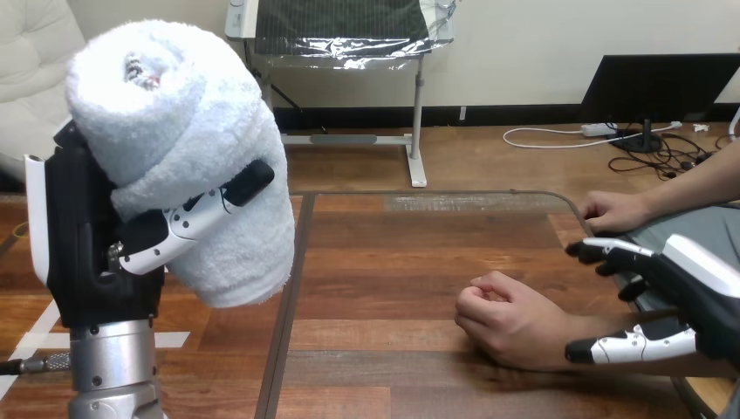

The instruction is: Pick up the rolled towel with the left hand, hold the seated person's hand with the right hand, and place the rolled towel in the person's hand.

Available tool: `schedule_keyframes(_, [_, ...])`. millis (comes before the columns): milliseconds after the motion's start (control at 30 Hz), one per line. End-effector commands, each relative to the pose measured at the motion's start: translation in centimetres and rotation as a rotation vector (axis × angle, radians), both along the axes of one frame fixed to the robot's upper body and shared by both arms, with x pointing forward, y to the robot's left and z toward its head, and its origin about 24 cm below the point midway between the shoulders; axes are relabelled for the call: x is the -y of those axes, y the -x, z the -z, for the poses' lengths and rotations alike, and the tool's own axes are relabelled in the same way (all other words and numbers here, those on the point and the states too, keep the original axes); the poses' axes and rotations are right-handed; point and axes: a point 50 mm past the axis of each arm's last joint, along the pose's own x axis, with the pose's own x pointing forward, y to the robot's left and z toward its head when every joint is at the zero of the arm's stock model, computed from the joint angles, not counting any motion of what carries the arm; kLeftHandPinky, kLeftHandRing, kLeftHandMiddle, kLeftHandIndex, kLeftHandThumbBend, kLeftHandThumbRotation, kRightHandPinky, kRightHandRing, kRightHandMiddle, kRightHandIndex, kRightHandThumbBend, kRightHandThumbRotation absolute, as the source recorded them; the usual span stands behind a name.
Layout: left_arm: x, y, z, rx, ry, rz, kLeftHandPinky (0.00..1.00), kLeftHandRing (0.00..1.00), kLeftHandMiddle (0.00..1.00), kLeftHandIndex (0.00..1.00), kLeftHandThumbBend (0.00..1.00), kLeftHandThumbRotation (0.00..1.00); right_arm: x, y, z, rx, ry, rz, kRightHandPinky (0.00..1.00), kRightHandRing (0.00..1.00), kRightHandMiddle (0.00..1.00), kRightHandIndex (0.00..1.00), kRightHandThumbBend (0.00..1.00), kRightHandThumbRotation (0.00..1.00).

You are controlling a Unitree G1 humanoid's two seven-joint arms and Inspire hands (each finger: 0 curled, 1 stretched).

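Clutching the rolled towel (192, 131) in the left robot hand (87, 236), thumb wrapping across the roll's front, holding it well clear of the counter (393, 262) over at the left. Hovering low at the right with the right robot hand (689, 297), spread wide and fairly straight, straddling the wrist behind the person's fisted hand (506, 319): fingers above, thumb along the near side, not clamping. Resting curled on the counter, that fist. Sitting further back by the counter's edge, the person's other hand (615, 209).
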Motion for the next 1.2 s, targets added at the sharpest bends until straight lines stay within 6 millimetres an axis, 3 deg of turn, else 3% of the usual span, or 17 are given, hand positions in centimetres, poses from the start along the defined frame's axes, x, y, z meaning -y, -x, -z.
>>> schedule_keyframes(0, [0.2, -0.6, -1.2, 0.063, 0.021, 0.012, 0.18, 0.25, 0.32, 0.36, 0.46, 0.0, 0.0, -1.8, -2.5, 0.073, 0.058, -0.033, 0.7, 0.85, 0.88, 0.88, 1.0, 0.42])
schedule_keyframes(1167, [0.1, -0.6, -1.1, 0.061, 0.012, 0.018, 0.18, 0.25, 0.32, 0.37, 0.47, 0.0, 0.6, -3.2, -2.7, 0.015, 0.252, -0.068, 0.69, 0.83, 0.85, 0.86, 1.0, 0.28])
